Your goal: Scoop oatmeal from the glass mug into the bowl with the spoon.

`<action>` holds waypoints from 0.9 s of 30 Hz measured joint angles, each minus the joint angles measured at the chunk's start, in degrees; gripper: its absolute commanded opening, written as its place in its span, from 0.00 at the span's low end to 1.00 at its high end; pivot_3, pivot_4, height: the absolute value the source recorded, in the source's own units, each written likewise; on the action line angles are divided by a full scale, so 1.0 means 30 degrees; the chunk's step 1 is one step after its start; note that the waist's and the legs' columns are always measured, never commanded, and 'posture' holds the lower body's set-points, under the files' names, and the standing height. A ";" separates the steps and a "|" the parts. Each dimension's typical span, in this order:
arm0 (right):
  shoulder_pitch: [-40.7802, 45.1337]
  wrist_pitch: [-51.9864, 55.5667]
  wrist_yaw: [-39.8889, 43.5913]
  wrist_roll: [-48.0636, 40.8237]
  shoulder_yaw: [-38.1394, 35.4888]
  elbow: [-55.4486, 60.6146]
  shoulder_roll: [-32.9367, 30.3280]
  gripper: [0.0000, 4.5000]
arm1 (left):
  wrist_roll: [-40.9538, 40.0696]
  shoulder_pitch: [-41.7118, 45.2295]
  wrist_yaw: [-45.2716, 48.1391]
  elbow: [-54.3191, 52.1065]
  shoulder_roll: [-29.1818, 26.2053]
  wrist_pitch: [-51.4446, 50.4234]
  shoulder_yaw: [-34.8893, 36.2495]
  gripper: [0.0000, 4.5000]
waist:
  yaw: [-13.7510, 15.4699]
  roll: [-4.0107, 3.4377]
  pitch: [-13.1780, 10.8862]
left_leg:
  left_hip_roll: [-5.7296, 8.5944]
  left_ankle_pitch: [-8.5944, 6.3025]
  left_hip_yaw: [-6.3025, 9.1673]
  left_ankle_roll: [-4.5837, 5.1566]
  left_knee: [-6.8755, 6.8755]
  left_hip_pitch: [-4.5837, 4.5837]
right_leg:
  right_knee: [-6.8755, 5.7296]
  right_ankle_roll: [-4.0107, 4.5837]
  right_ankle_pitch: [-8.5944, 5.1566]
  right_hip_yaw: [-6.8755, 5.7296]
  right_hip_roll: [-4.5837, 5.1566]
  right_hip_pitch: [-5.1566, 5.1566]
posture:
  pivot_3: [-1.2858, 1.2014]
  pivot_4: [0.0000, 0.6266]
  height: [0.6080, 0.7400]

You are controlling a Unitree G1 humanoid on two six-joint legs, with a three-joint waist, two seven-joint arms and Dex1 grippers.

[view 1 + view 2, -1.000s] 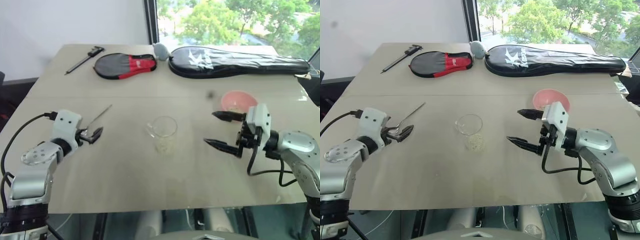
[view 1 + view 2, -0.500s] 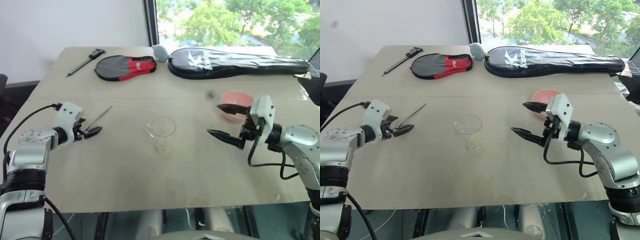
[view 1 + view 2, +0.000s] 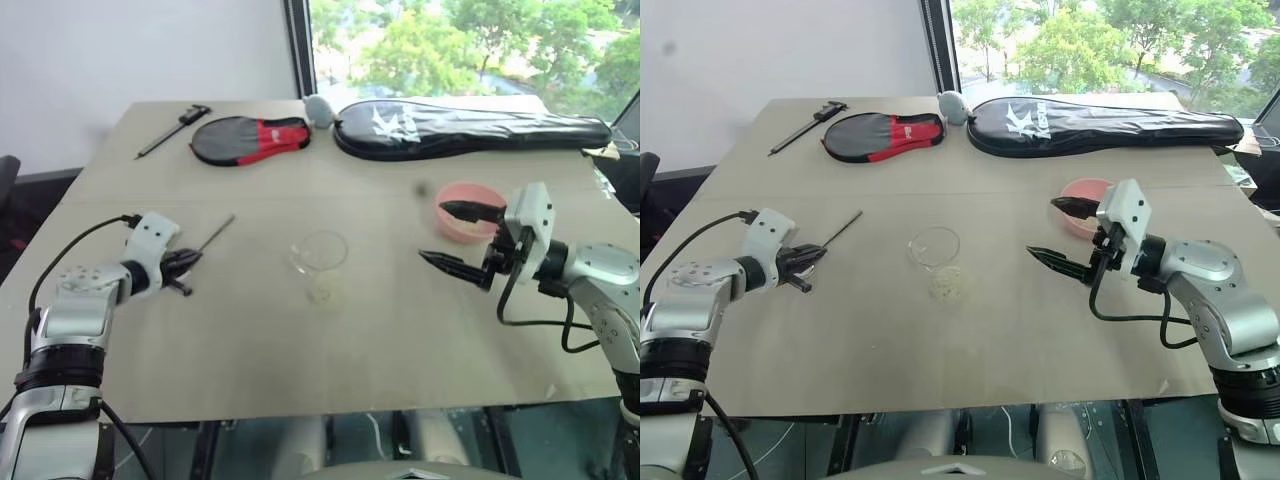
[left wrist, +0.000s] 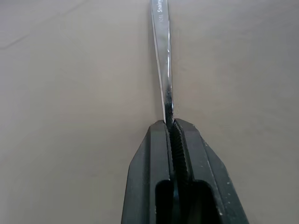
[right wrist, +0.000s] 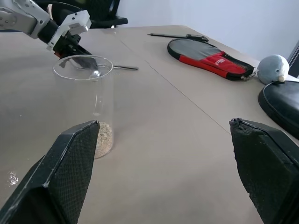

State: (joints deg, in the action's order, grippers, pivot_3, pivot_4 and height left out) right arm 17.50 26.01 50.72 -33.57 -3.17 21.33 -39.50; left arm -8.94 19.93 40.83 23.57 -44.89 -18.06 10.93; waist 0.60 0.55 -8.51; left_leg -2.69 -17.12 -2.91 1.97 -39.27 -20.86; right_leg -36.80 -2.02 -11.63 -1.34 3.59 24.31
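— Left wrist view first: what do we have in our left claw (image 4: 172, 128)?
— We have it clamped shut on the spoon (image 4: 161, 56); the slim silver handle runs straight out from between the fingertips, low over the bare tabletop (image 3: 250, 340).
— And from the head?
— Our left claw sits out at the left side, the spoon's handle slanting away beyond it. The glass mug (image 3: 322, 262) stands well off to that claw's right, upright, with the oatmeal (image 3: 322, 293) a thin pale layer at its bottom.
— Our right claw (image 3: 458, 238)?
— We hold it spread wide, gripping nothing, above the tabletop, its fingers pointing toward the mug. The mug stands apart from them; in the right wrist view it sits ahead, nearer one finger (image 5: 65, 172) than the other. The pink bowl (image 3: 465, 209) lies just behind that claw, by its upper finger; we cannot tell whether they touch.
— Anything further back?
— Beyond both claws lie a red-and-black racket cover (image 3: 250, 137), a long black racket bag (image 3: 470, 124) and a black caliper (image 3: 172, 125).
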 measured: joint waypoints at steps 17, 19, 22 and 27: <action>0.8987 0.9647 -0.7094 -0.6680 -0.1348 -0.2848 0.4788 1.00 | -0.0865 0.2031 -0.2621 -1.1302 0.2847 0.1968 -0.0626 0.01 | 0.0032 0.0290 -0.0156 | 0.0026 0.0027 0.0061 -0.0053 -0.0023 -0.0436 | 0.0082 0.0015 0.0118 -0.0081 0.0029 0.0303 | 0.52 0.24 1.00; 1.0253 1.0276 -0.8080 -0.7240 -0.1790 -0.4060 0.5691 1.00 | -0.1063 0.2368 -0.2127 -1.1567 0.2931 0.1959 -0.1090 0.01 | 0.0026 0.0276 -0.0164 | 0.0028 0.0028 0.0056 -0.0053 -0.0024 -0.0440 | 0.0071 0.0014 0.0118 -0.0077 0.0028 0.0310 | 0.52 0.24 1.00; 1.1369 1.1172 -0.9074 -0.7950 -0.2278 -0.5486 0.6456 1.00 | -0.1451 0.2532 -0.1033 -1.2294 0.2969 0.2074 -0.1991 0.01 | 0.0021 0.0275 -0.0165 | 0.0027 0.0028 0.0061 -0.0053 -0.0015 -0.0444 | 0.0079 0.0014 0.0118 -0.0083 0.0026 0.0310 | 0.52 0.24 1.00; 1.1651 1.1792 -0.9488 -0.8474 -0.2293 -0.6720 0.7346 1.00 | -0.1566 0.2524 0.0152 -1.2320 0.2843 0.2411 -0.2460 0.01 | -0.0021 0.0269 -0.0168 | 0.0028 0.0033 0.0055 -0.0056 -0.0024 -0.0546 | 0.0069 0.0009 0.0121 -0.0079 0.0027 0.0401 | 0.52 0.24 1.00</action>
State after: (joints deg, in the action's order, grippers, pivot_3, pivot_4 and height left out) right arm 52.45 61.38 22.26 -59.00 -10.05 1.17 -17.46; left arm -13.64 27.50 41.28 -13.39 -36.36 -10.83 3.55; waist 0.53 1.35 -9.02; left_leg -2.61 -17.02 -2.75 1.80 -39.35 -22.50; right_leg -36.59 -1.99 -11.27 -1.58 3.67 25.51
